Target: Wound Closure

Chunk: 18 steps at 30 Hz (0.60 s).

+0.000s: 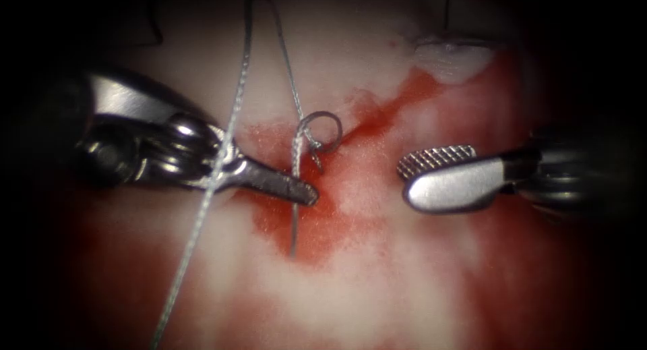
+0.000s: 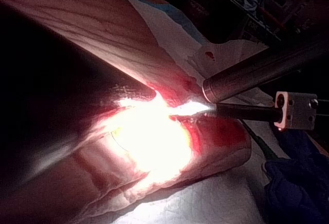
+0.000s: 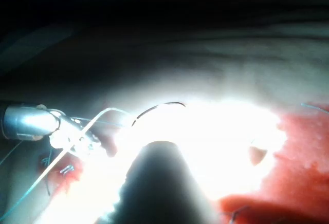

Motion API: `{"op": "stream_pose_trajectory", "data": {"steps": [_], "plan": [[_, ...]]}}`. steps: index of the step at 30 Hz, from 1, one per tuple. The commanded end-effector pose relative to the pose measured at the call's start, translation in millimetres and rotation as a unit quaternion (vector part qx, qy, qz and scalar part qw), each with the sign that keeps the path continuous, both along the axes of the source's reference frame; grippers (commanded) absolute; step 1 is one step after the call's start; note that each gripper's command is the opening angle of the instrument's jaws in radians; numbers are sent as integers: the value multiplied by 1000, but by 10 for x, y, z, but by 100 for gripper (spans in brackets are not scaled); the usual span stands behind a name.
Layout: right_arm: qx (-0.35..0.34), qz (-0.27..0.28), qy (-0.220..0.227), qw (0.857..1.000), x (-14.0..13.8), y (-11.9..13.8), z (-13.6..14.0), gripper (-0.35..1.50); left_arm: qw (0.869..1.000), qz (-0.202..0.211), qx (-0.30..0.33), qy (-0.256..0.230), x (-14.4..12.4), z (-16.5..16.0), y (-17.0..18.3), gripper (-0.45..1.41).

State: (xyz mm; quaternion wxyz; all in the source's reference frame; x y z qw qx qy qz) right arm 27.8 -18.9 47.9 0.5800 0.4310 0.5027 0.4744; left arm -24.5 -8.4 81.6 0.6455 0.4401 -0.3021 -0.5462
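endoscope view shows my left tool (image 1: 306, 191) with its jaws pressed together on the thread (image 1: 229, 131), pinching it just below a small loop (image 1: 323, 131) that sits over the red fluid (image 1: 317, 222) on the tissue (image 1: 377, 282). my right tool (image 1: 418, 178) hangs to the right of that spot with its jaws spread, holding nothing, well apart from the thread. i cannot make out the needle, and one long strand runs across my left tool's wrist down toward the lower left
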Motion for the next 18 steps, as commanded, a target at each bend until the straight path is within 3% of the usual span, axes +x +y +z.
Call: {"op": "stream_pose_trajectory", "data": {"steps": [1,6,9,13,18], "plan": [[-100,26,-25,994,10,3,-3,86,1000,-1,-21,9,-2,-8,17,-45],[-275,35,-68,959,15,0,4,83,987,34,-144,54,-3,-14,34,-45],[-347,33,-103,932,22,1,13,58,967,57,-230,88,-5,-19,44,-45],[-365,-9,-137,921,33,-10,31,64,940,75,-307,126,-6,-36,60,-45],[-369,-24,-165,914,48,-12,49,64,924,80,-338,162,-8,-49,67,-45]]}}
